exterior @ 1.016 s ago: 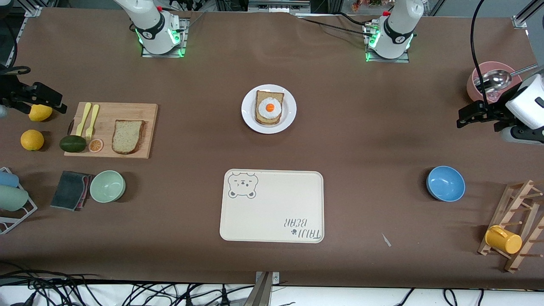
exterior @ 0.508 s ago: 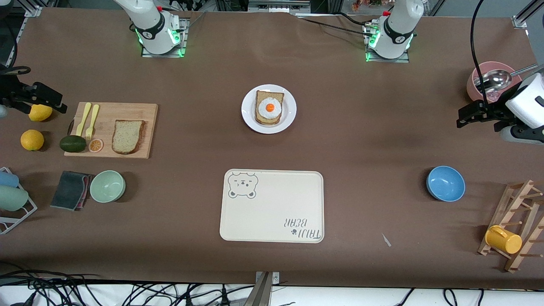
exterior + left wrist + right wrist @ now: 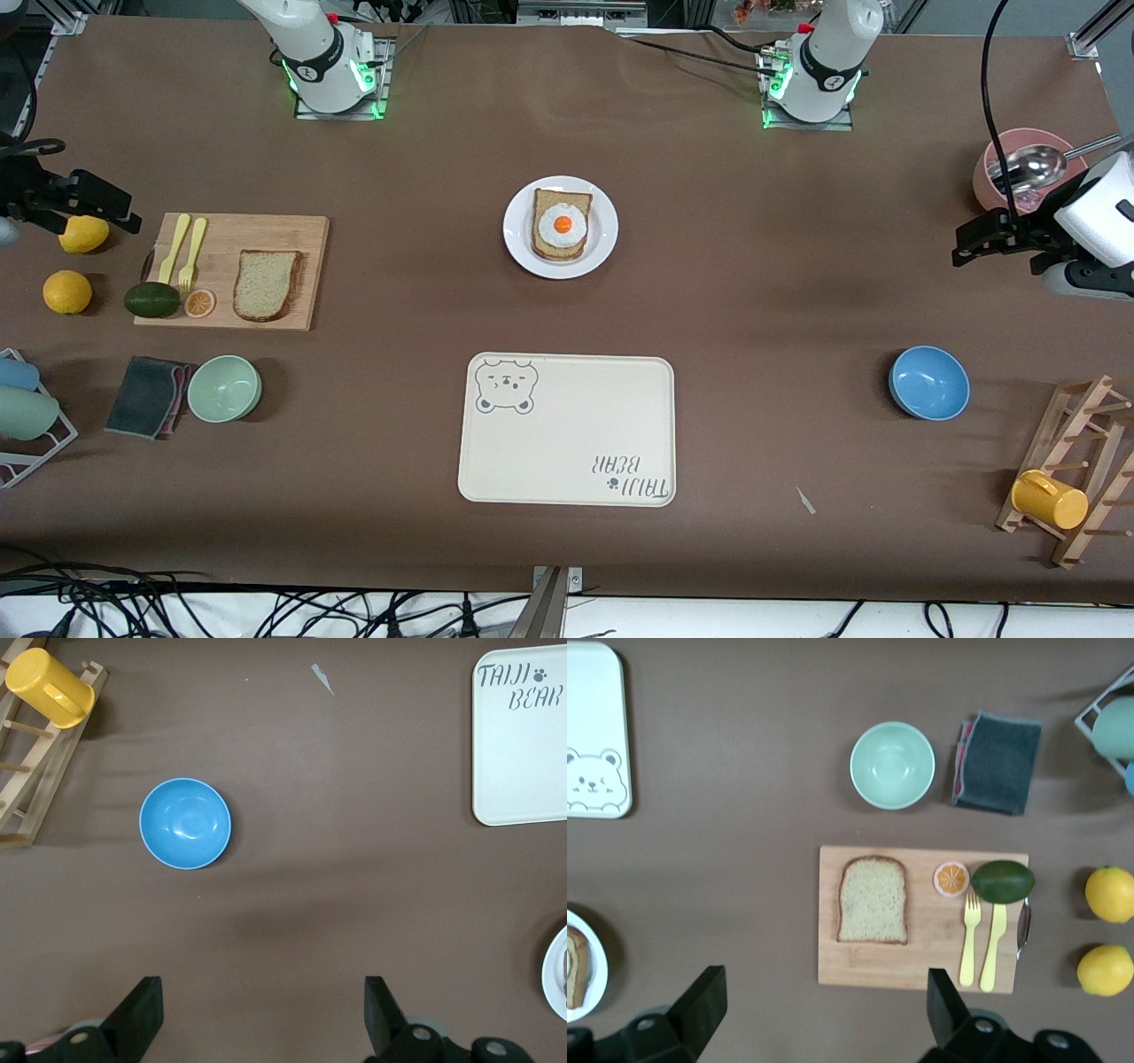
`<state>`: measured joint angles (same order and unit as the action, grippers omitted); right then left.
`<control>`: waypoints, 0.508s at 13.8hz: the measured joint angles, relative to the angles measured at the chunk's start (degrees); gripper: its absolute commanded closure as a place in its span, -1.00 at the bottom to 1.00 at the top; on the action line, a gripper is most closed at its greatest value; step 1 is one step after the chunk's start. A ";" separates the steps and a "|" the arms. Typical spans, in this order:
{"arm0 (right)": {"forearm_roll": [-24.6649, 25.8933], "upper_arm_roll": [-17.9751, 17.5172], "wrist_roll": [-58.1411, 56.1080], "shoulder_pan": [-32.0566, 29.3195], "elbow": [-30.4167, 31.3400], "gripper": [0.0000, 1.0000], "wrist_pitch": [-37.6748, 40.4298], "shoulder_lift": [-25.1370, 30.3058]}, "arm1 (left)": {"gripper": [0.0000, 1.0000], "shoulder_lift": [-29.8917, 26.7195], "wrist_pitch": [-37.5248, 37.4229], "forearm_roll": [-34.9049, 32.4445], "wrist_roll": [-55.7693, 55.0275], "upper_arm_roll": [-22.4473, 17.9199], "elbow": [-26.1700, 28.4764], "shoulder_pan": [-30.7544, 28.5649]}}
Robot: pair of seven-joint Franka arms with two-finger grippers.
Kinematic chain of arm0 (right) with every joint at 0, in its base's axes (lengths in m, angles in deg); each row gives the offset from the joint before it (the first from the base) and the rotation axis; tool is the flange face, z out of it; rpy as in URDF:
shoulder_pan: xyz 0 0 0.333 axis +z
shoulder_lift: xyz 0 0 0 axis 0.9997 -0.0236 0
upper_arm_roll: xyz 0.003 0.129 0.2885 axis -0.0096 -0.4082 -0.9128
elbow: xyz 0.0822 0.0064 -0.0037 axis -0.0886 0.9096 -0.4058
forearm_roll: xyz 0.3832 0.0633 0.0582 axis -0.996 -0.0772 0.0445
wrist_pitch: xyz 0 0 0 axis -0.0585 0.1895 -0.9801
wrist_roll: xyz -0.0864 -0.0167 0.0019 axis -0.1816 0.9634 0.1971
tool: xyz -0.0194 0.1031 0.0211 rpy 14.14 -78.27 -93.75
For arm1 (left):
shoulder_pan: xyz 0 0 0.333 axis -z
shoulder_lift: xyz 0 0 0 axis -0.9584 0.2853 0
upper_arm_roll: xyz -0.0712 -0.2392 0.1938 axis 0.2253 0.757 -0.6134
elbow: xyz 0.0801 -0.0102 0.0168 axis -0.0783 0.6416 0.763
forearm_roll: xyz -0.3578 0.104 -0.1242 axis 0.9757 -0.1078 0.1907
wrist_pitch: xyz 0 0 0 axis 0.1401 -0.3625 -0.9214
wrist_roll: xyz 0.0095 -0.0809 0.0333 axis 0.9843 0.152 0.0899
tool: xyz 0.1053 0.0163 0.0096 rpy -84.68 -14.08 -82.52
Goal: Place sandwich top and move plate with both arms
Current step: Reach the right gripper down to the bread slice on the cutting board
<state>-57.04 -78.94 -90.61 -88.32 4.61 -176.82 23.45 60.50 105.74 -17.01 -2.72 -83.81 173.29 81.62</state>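
Note:
The sandwich top [image 3: 266, 284], a plain brown bread slice, lies flat on a wooden cutting board [image 3: 301, 232] toward the right arm's end of the table; the right wrist view shows the same slice [image 3: 873, 899]. The white plate [image 3: 518, 232] sits mid-table and carries a bread slice with a fried egg [image 3: 562, 224]. My right gripper [image 3: 124, 211] hangs open and empty over a lemon beside the board, its fingers [image 3: 704, 1001] wide apart. My left gripper [image 3: 961, 248] hangs open and empty by the pink bowl, with bare table between its fingers [image 3: 142, 1014].
A cream bear-print tray [image 3: 567, 430] lies nearer the front camera than the plate. A green bowl [image 3: 224, 388], a dark cloth [image 3: 146, 396] and lemons surround the board; an avocado [image 3: 151, 299] and yellow cutlery [image 3: 186, 248] lie on it. A blue bowl [image 3: 928, 382], a pink bowl with spoon [image 3: 1019, 168] and a mug rack [image 3: 1076, 470] stand at the left arm's end.
The right gripper has shifted slightly. The left arm, bread, plate and everything else stay put.

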 measured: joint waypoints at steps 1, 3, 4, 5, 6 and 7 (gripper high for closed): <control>0.03 0.08 0.00 -0.04 0.22 -1.00 0.35 -0.38 | -1.00 0.00 0.00 0.00 0.01 0.00 -0.01 0.00; 0.48 0.27 0.00 -0.13 0.81 -1.00 0.40 -1.91 | -1.00 0.00 0.00 0.00 0.03 0.00 -0.03 0.00; 0.70 0.33 0.00 -0.19 1.08 -1.00 0.37 -3.10 | -1.00 0.00 0.00 0.00 0.03 0.00 -0.04 0.00; 0.82 0.36 0.06 -0.21 1.37 -1.00 0.33 -4.57 | -1.00 0.00 0.00 0.00 0.04 0.00 -0.05 0.00; 0.91 0.35 0.37 -0.19 1.71 -1.00 0.14 -6.28 | -1.00 0.00 0.00 0.00 0.04 0.00 -0.08 0.00; 1.07 0.32 0.90 -0.15 2.13 -1.00 -0.78 -8.15 | -1.00 0.00 0.00 0.00 0.05 0.00 -0.09 0.00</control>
<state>-55.97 -78.62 -89.71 -88.47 6.74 -177.61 15.30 60.49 105.74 -17.01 -2.68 -83.81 173.20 81.62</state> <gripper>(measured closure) 0.000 0.000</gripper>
